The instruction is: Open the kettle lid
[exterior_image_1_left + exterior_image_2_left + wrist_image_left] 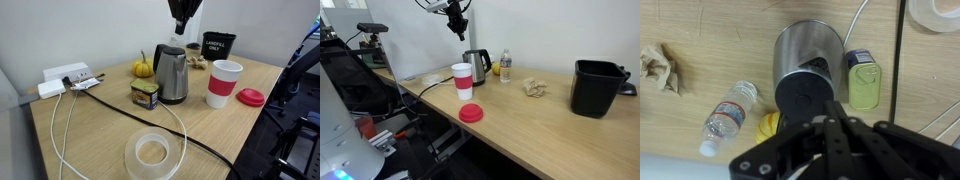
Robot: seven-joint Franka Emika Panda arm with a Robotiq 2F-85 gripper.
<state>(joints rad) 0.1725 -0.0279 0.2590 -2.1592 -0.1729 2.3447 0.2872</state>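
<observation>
Plainly, the kettle point(172, 74) stands upright toward the back of the wooden table point(100, 140), and the kettle lid point(802, 92) sits closed and flat on top of it. The gripper point(182, 27) hangs above the kettle, well clear of it, and in the wrist view its fingers look drawn together with nothing between them.

The main risk, as I judge it, is a push that lands off the lid's release. A sideways load on the tall tapered body could tip the kettle or slide it on its black base. The green tin point(146, 94) stands just beside the kettle on the near side in an exterior view, so a shove that way would knock the two together. The black cable point(120, 105) loops past the tin and could drag if either one shifts.

A small yellow gourd point(142, 68) and a water bottle point(728, 115) are near the kettle on another side. The paper cup point(225, 83) and its red lid point(250, 97) stand farther off. A tape roll point(152, 152) and a black bin point(595, 87) are well apart from the kettle.

Straight above the kettle is open, so a vertical approach looks free. No table edge is close to the kettle.
</observation>
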